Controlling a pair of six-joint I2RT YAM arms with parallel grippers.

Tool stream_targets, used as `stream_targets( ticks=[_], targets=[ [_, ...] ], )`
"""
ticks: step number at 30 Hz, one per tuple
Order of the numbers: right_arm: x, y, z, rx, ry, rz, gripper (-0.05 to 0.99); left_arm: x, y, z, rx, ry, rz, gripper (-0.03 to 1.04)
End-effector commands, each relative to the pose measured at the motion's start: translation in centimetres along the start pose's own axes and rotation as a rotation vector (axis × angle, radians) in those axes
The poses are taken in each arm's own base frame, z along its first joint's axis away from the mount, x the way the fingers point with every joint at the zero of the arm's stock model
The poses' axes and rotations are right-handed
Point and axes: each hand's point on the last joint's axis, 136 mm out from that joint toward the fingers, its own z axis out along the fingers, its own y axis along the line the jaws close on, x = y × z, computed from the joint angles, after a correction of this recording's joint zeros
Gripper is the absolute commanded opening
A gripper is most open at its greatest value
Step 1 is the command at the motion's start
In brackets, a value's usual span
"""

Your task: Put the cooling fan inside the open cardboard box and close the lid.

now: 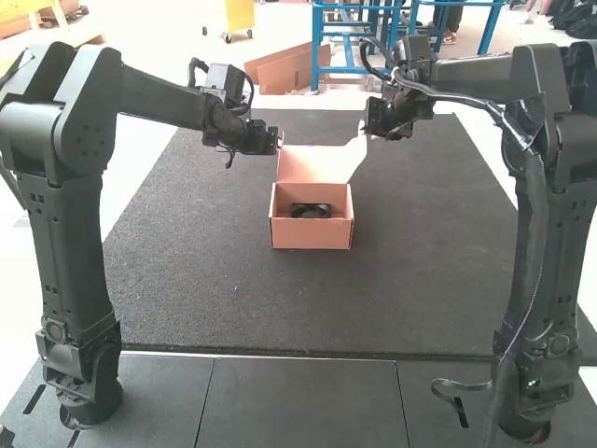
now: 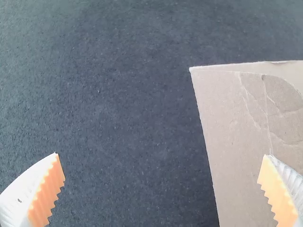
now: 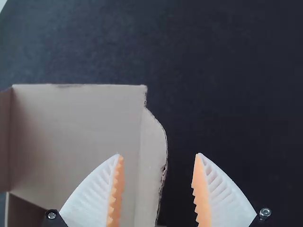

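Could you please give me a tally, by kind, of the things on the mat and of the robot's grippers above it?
Cardboard box, lid up: 1
Cooling fan, inside the box: 1
Grippers, the left gripper and the right gripper: 2
Total: 4

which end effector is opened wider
The left end effector: its orange-padded fingers are spread far apart. The right end effector is open too, but its fingers stand much closer together.
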Motion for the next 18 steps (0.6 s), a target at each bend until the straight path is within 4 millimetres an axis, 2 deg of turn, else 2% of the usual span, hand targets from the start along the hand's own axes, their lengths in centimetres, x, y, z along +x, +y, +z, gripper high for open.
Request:
stream_targets(
  ticks=[1, 18],
  targets=[
    [-0.4, 0.1, -0.1, -0.008, -0.010, 0.009, 0.35, -1.7, -0.7, -0.1, 0.021, -0.033, 0.000, 0.97],
    [0.5, 0.1, 1.1, -0.018, 0.017, 0.021, 0.35, -1.8, -0.7, -0.2, 0.019, -0.031, -0.001, 0.97]
  ],
)
